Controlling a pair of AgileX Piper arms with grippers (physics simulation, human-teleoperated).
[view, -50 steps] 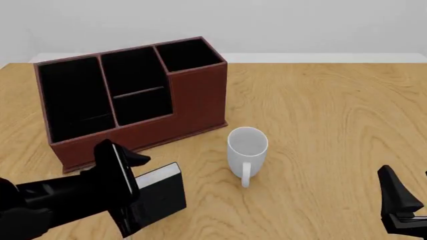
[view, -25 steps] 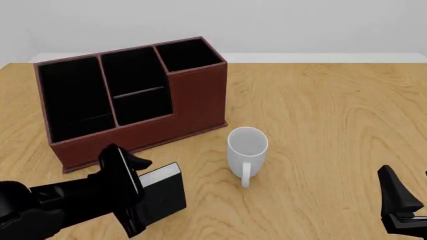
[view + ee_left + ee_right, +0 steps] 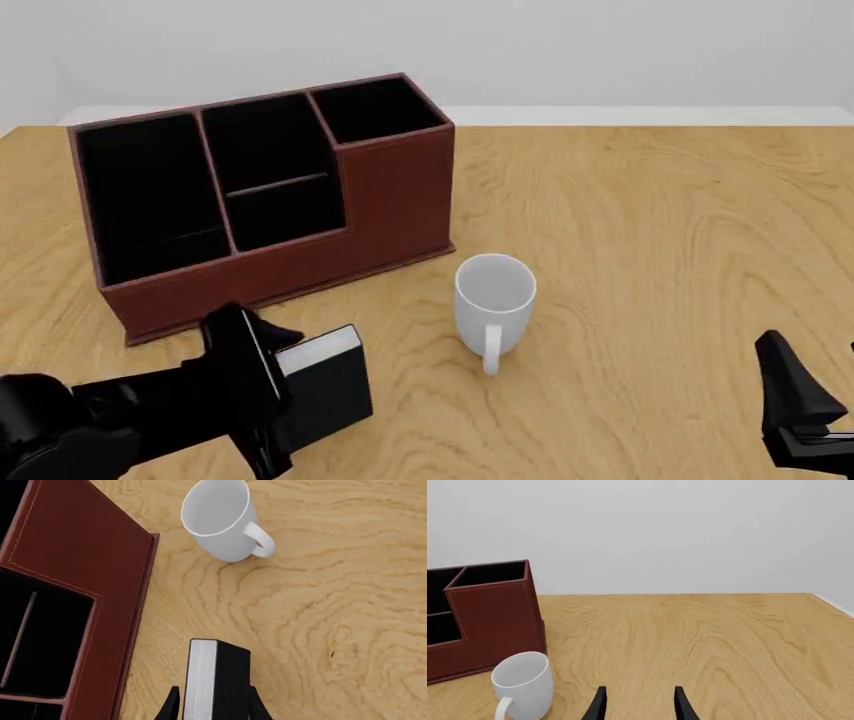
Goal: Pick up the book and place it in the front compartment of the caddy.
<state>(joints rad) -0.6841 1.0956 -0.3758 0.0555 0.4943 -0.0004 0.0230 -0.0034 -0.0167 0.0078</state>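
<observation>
Pale wood-grain table [image 3: 641, 220] under a blank grey wall carries everything, and on it the left gripper [image 3: 208, 711] has slid lower and closer around the book [image 3: 215, 680] than a second ago, its fingers now flanking the covers, though I cannot tell whether they press yet. Upright near the caddy [image 3: 260, 190] and left of the white mug [image 3: 494, 300], the book is thick and black with white page edges, apparently unlifted. Idle at the right edge, the right gripper [image 3: 637, 705] stands parted, holding nothing.
</observation>
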